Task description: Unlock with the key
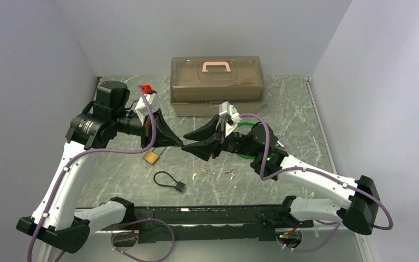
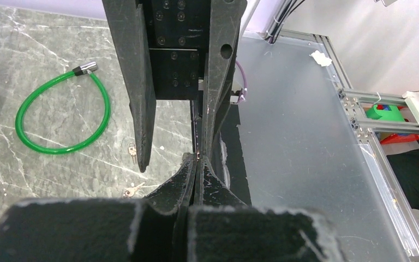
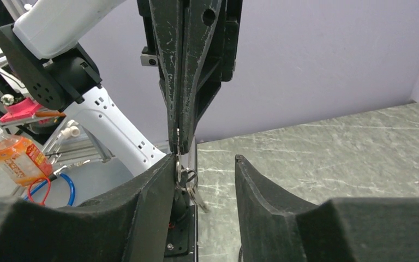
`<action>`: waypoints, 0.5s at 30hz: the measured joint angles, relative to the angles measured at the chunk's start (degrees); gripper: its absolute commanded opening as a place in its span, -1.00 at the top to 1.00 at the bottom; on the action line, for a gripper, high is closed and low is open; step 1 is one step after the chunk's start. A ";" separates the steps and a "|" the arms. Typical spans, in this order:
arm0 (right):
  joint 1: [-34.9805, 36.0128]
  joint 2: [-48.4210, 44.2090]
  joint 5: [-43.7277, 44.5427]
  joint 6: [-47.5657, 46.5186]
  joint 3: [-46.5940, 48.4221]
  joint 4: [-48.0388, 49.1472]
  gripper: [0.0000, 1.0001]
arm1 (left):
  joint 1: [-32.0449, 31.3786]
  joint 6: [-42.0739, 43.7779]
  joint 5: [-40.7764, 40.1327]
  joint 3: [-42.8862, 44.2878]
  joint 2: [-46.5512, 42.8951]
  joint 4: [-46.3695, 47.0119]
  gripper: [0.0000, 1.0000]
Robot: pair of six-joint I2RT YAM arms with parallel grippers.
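My left gripper (image 1: 180,143) is shut on a small key (image 3: 179,146) pinched edge-on at its fingertips (image 2: 197,161), above the table. From that key a ring with a second key (image 3: 189,184) hangs loose. My right gripper (image 3: 204,158) stands open tip to tip with the left one. Its left finger (image 3: 153,191) lies against the hanging ring and its right finger (image 3: 262,191) stands well apart. A brass padlock (image 1: 151,157) lies on the marble table below the left gripper.
A black cable lock (image 1: 169,181) lies near the front. Loose keys (image 1: 229,174) lie right of it. A green cable lock (image 2: 60,114) lies under the right arm. A brown toolbox (image 1: 216,84) stands at the back wall.
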 measured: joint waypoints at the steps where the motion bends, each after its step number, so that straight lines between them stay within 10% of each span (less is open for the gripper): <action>1: 0.00 0.00 -0.15 -0.07 0.24 0.00 0.18 | 0.00 0.00 0.00 0.00 -0.02 0.04 1.00; 15: 0.02 2.12 -4.92 0.90 2.89 -1.75 1.00 | 0.31 -0.09 -0.11 -0.09 -0.31 0.57 1.00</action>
